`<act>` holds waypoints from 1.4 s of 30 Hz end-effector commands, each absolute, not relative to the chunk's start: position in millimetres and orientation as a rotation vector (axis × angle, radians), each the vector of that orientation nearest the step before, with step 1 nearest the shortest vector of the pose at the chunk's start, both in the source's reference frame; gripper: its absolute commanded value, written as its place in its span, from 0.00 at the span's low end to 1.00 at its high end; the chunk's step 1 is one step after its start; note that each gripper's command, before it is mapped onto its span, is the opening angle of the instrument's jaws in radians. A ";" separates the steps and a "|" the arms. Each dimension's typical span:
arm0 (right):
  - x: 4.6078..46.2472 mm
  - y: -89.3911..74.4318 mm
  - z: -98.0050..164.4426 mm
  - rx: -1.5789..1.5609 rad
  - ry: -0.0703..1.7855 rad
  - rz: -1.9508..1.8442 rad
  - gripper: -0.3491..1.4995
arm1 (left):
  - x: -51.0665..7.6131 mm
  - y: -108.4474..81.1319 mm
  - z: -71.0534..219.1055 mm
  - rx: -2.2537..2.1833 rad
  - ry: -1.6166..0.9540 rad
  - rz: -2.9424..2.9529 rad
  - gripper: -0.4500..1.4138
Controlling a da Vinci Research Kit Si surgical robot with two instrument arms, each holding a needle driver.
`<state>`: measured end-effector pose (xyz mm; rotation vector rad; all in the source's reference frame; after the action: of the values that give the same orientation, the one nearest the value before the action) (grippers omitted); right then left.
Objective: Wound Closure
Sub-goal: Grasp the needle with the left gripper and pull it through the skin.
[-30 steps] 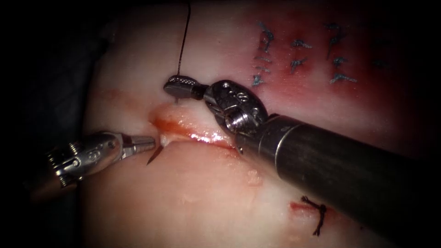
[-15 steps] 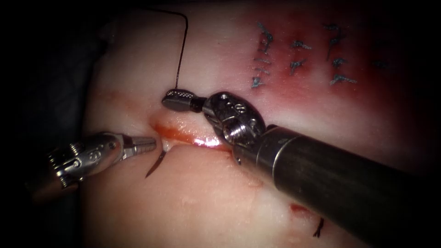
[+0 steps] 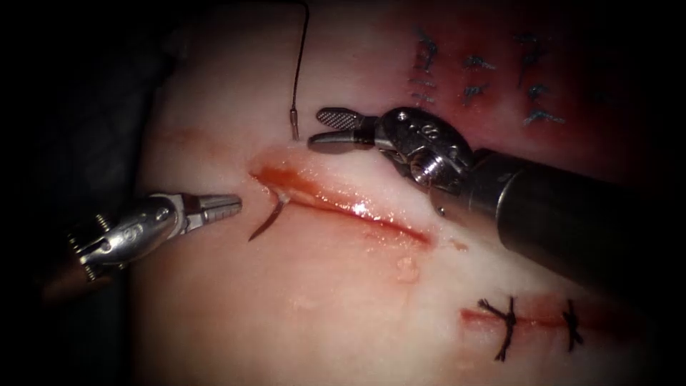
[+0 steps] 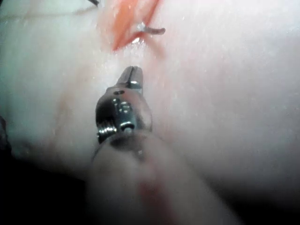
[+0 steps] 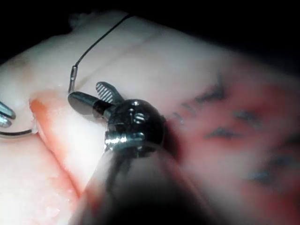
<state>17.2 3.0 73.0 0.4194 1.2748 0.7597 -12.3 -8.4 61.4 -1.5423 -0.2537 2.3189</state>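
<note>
The curved needle [image 3: 266, 221] is lodged in the tissue [image 3: 321, 300] at the left end of the cut [image 3: 343, 204]. Its pointed part sticks out of the near lip, and its tail [image 3: 294, 130] stands free of the far lip with the thread [image 3: 304, 57] running up from it. Just right of that tail, my right tool [image 3: 316, 129] has its jaws open and holds nothing. Left of the needle point, my left tool [image 3: 237, 206] has its jaws slightly parted and empty. The left wrist view has the left tool [image 4: 135, 69] short of the needle [image 4: 152, 30]. The right tool [image 5: 84, 92] is beside the tail [image 5: 73, 75].
Red fluid lies along the cut. Two dark knotted stitches [image 3: 507, 325] close a shorter cut at the lower right. Several blue-grey stitches [image 3: 471, 78] sit on reddened tissue at the upper right. The tissue drops into darkness at its left edge [image 3: 143, 214].
My right tool let go of the needle's tail, opened and drew back up and to the right. The needle point came further out of the near lip. The left jaws parted a little.
</note>
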 end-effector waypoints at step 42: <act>16.6 1.8 73.1 0.322 1.303 0.712 0.83 | -17.9 -6.7 61.2 -1.995 -0.243 2.333 0.29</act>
<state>16.1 1.4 72.6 0.3217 1.3026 0.7137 -17.3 -7.1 60.7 -1.9898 -0.2537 2.3426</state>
